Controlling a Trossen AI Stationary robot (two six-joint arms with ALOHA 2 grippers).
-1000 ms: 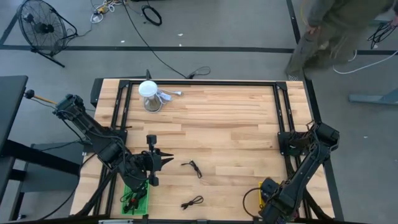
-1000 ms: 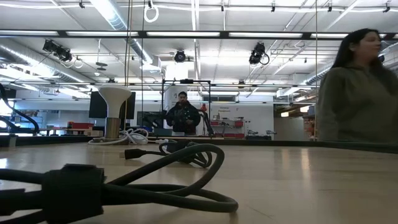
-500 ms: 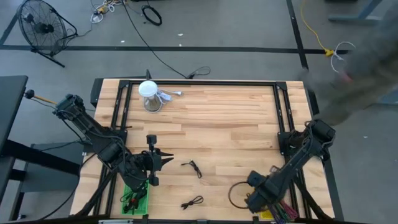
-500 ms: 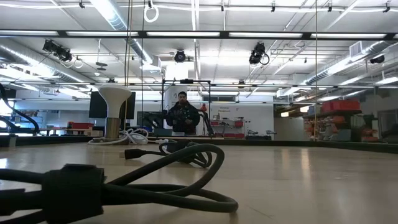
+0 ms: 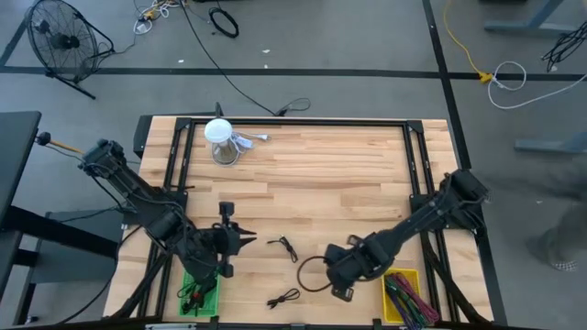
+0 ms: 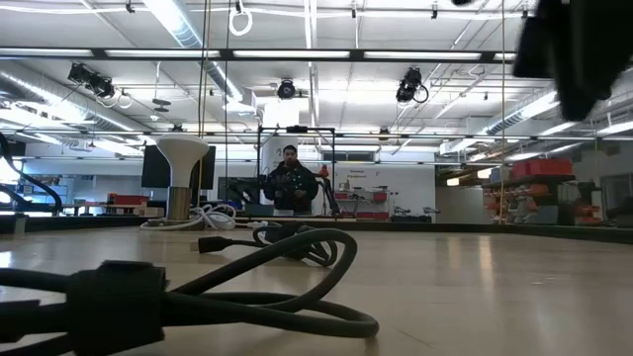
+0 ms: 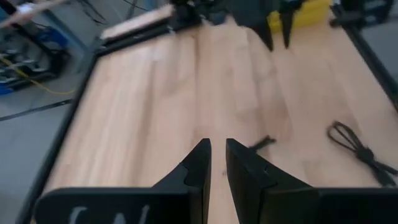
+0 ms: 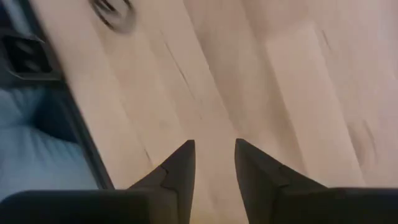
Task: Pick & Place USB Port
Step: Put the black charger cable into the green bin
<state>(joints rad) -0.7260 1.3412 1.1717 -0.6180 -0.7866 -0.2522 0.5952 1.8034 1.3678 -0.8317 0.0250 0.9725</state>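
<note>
Bare wooden table [image 5: 348,179], concrete floor [image 5: 312,46]

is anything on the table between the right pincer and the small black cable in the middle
Nothing visible. In the high view only bare wood lies between the right pincer and the small black cable. The left pincer sits on the cable's far side.

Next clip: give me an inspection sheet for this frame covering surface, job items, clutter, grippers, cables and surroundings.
Surface: wooden table, bare across the middle.
Job's things: two small dark cables and near the front; green tray at front left, yellow tray at front right, both holding parts.
Clutter: white lamp at the back left.
Grippers: left gripper beside the green tray, fingers nearly together, nothing held; right gripper over the table by the yellow tray, fingers apart, empty.
Cables: dark loop at the right gripper.
Surroundings: fan and cords on the floor; a person far behind.
</note>
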